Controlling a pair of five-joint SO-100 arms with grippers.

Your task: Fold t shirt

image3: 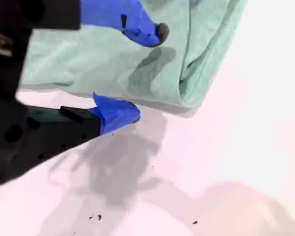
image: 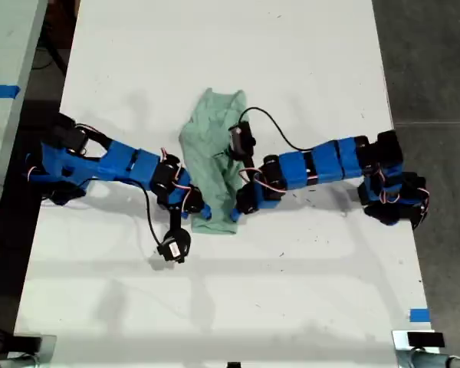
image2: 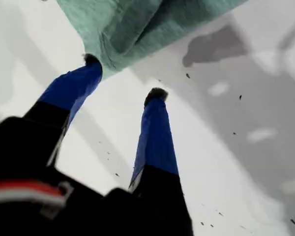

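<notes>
The pale mint-green t shirt (image: 211, 149) lies bunched into a narrow wrinkled strip mid-table. My first gripper (image: 201, 208) comes in from the exterior view's left to the shirt's near corner. In the first wrist view, my first gripper (image2: 124, 77) is open: one fingertip (image2: 91, 61) touches the t shirt (image2: 137, 24) corner, the other rests on bare table. My second gripper (image: 238, 205) reaches from the exterior view's right to the other near corner. My second gripper (image3: 145, 73) is open astride the t shirt (image3: 113, 59) edge, one finger above the cloth, one beside it.
The white table (image: 291, 61) carries small dark specks. Dark floor (image: 437, 61) lies past its edge on the exterior view's right. A second surface with blue tape (image: 0, 91) stands at the exterior view's left. A blue tape mark (image: 418, 314) sits near the front corner at the exterior view's right.
</notes>
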